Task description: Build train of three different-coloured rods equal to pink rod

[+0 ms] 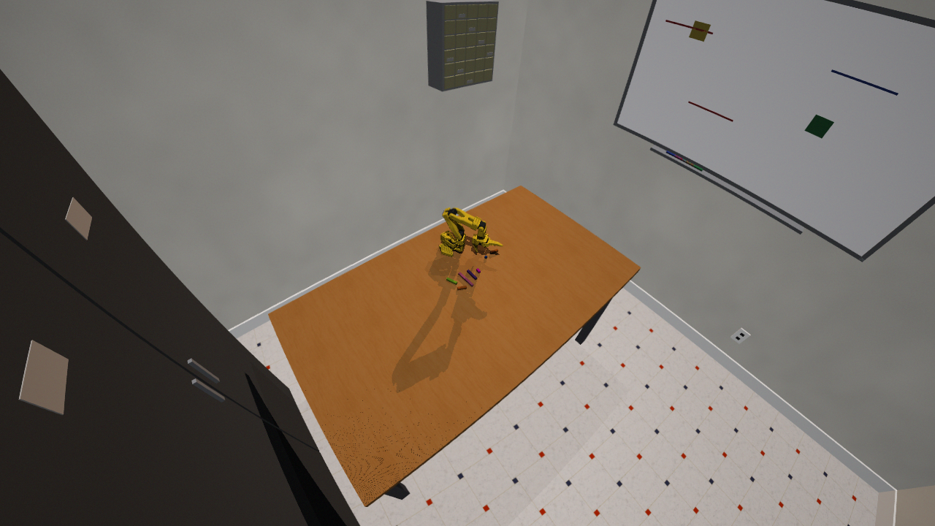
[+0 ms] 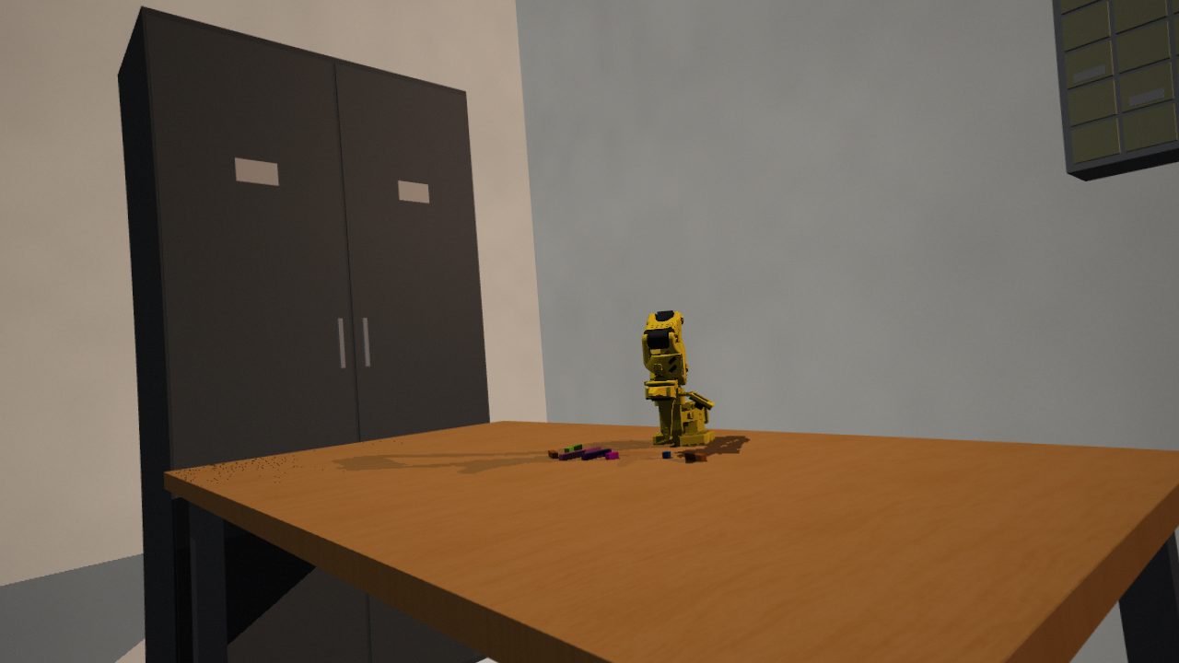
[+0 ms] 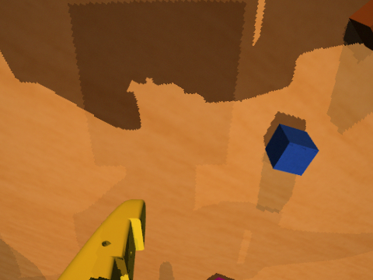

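My gripper is open and empty above the table. One yellow jaw shows in the wrist view. The blue rod lies near it, outside the jaws. An orange-red rod lies beyond the blue one; its exact colour is unclear in shadow. The magenta rod lies apart beside a dark purple rod. The long pink rod, an orange rod and the lime rod lie close by, separate.
The rods lie on the wooden table. The arm's base stands near the table's back edge. Shadows of the arm fall across the table and several rods. A dark cabinet stands beyond the table.
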{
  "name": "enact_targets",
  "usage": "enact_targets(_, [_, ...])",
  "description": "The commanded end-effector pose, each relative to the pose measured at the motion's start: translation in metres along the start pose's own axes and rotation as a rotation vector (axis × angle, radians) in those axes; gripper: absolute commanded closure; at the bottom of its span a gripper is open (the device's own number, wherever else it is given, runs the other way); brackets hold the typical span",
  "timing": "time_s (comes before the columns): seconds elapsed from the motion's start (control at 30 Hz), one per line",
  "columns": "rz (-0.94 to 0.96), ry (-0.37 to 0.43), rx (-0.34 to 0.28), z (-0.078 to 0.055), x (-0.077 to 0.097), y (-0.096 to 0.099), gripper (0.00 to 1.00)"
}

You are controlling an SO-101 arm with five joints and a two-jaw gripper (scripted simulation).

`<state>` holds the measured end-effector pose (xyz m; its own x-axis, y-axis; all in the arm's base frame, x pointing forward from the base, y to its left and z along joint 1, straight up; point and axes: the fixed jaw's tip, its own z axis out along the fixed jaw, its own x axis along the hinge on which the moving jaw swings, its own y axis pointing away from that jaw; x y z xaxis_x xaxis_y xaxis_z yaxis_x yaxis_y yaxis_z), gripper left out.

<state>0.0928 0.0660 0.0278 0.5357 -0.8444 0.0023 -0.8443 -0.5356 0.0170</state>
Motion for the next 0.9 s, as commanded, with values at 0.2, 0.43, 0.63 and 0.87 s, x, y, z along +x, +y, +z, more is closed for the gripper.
enact_targets(0.2, [-0.095, -0.017, 0.177, -0.039, -0.014, -0.023, 0.0])
enact_targets(0.43, [-0.167, -0.034, 0.264, -0.065, -0.025, -0.027, 0.0])
enact_targets(0.63, [-0.185, -0.039, 0.286, -0.071, -0.028, -0.027, 0.0])
enact_targets(0.87, [-0.185, -0.039, 0.286, -0.071, -0.028, -0.027, 0.0])
